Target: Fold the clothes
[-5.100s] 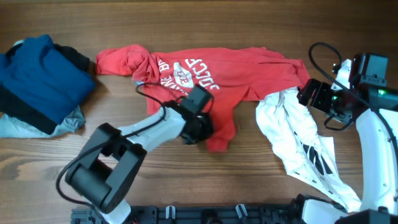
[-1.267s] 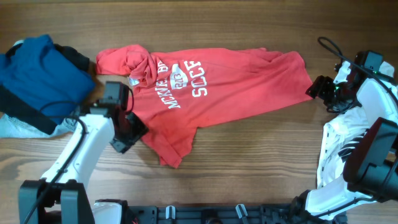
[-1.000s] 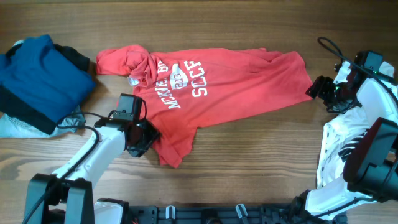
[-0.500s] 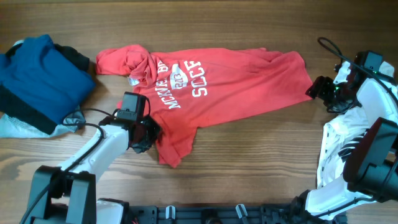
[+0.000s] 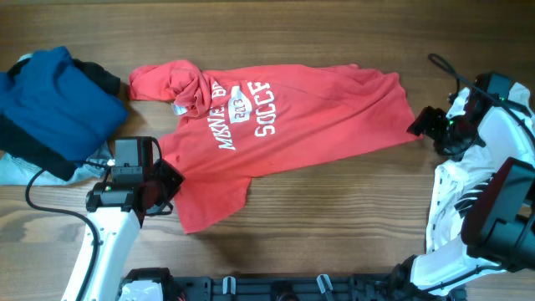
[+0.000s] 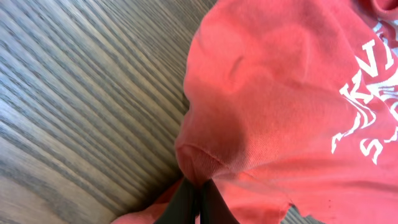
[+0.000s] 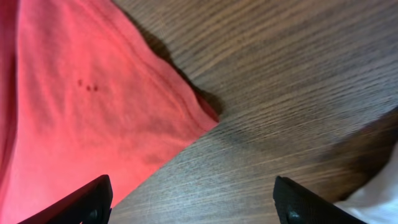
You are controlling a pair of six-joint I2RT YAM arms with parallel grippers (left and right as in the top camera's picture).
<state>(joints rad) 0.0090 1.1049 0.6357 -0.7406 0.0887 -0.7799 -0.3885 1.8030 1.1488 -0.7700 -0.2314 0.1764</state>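
Observation:
The red T-shirt [image 5: 292, 113] lies spread across the middle of the table, white lettering up, its left end bunched. My left gripper [image 5: 167, 180] is shut on the shirt's shoulder by the lower-left sleeve, pinching a fold of red cloth [image 6: 205, 162] between its dark fingers [image 6: 199, 202]. My right gripper [image 5: 420, 125] is open and empty just off the shirt's right corner [image 7: 199, 109], with bare wood between its fingers [image 7: 193, 199].
A pile of blue and dark folded garments [image 5: 54, 104] sits at the far left. A white garment [image 5: 456, 201] lies at the right edge under my right arm.
My left gripper has pulled the shirt's lower-left shoulder to the left, spreading the lower part wider. The right arm has moved lower.

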